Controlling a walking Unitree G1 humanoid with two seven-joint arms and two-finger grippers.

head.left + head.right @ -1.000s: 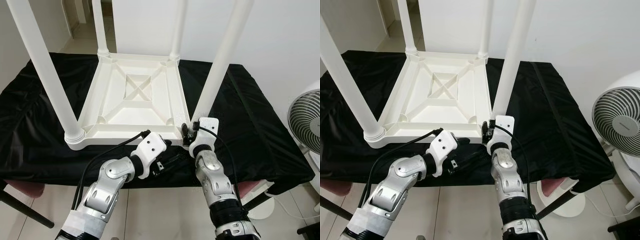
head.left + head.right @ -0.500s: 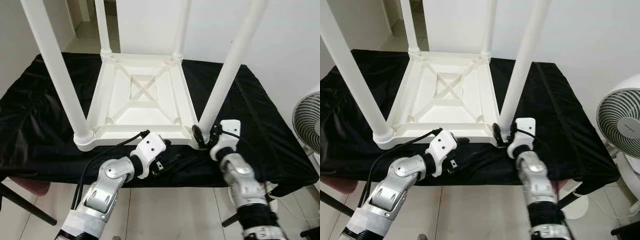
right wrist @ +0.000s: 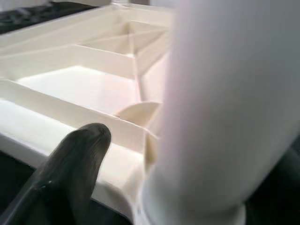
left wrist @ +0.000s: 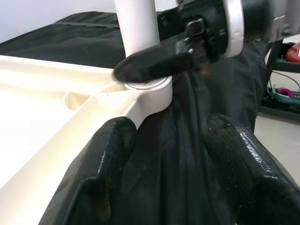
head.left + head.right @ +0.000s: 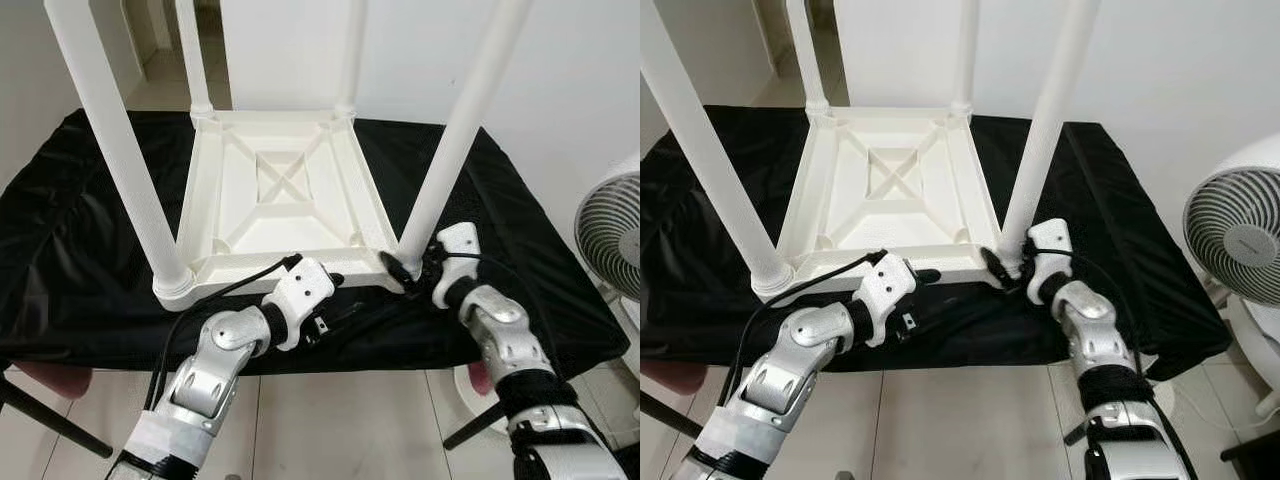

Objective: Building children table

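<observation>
four legs: a white plastic children's table lies upside down with all four legs pointing up; the near right leg rises from the near right corner socket, the near left leg from the near left corner; the two far legs stand at the far corners
carrier: the upturned table rests on a work table covered in black cloth; it sits about midway across, its near rim close to the near edge of the cloth
underside: ribbed, with a square and a cross moulded at the middle
right gripper: at the base of the near right leg, at the near right corner of the white table; one black finger shows on the inner side of the leg, by the ribs; the other finger is hidden behind the leg, so whether the jaws clamp the leg cannot be told
left gripper: low at the near rim of the white table, just left of the near right corner; fingers spread apart with only black cloth between them; one fingertip lies against the outer rim, holding nothing
left wrist view: the right gripper's dark finger reaches across the collar at the base of the near right leg
fan: white, on the floor beyond the right end of the work table
</observation>
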